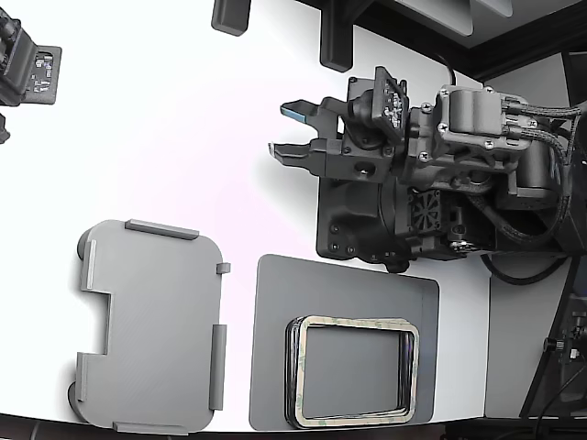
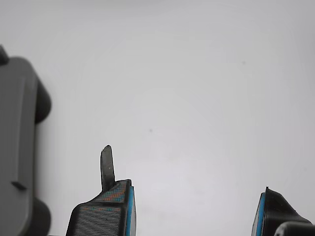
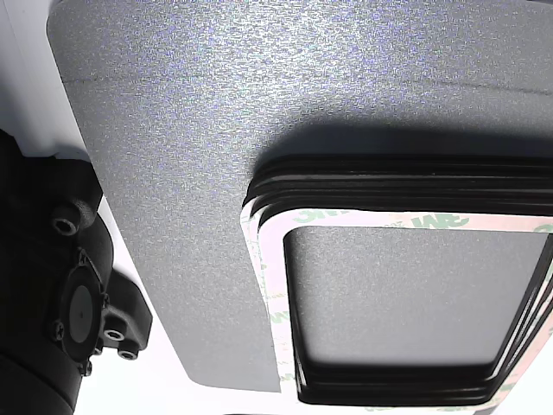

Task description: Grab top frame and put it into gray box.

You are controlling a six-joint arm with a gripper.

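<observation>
The top frame is tan-beige with green patches and lies on a dark-edged pile of like frames at the front of the exterior view; it also shows close up in the other view. The gray box sits to the exterior view's left of the pile; its edge shows in the wrist view. My gripper is open and empty, hovering over bare white table well behind the pile, its fingertips apart in the wrist view.
A darker gray flat mat lies under the pile. The arm's black body stands behind the mat. A second black device sits at the exterior view's far left. Dark fixtures line the back edge.
</observation>
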